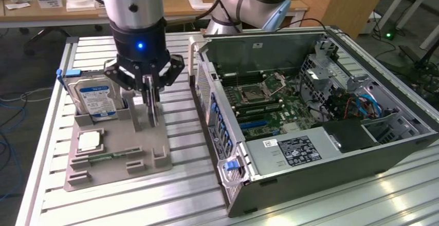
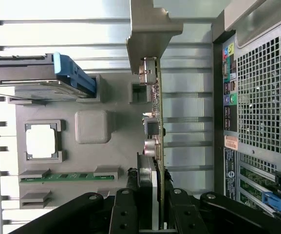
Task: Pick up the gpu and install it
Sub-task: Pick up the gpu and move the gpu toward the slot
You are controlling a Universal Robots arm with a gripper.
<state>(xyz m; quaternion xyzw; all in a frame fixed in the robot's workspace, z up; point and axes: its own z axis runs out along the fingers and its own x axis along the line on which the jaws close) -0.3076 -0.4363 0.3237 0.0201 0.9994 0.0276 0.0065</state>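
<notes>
The gpu [image 1: 153, 114] is a thin dark card standing on edge over the grey holder tray [image 1: 116, 156], just beside the open computer case [image 1: 309, 108]. My gripper [image 1: 149, 98] comes down from above and is shut on the card's top edge. In the wrist view the gpu [image 2: 158, 122] runs edge-on away from my gripper [image 2: 156, 197], with one dark finger [image 2: 130, 209] on each side and its silver bracket [image 2: 150, 34] at the far end. Whether the card's lower edge still sits in the tray's slot I cannot tell.
The tray also holds a silver hard drive [image 1: 94, 98] with a blue-white label, a small square silver chip [image 1: 89, 141] and a green memory stick [image 1: 110, 155]. The case's motherboard [image 1: 274, 102] lies exposed. All of it rests on a ribbed aluminium table [image 1: 178, 195].
</notes>
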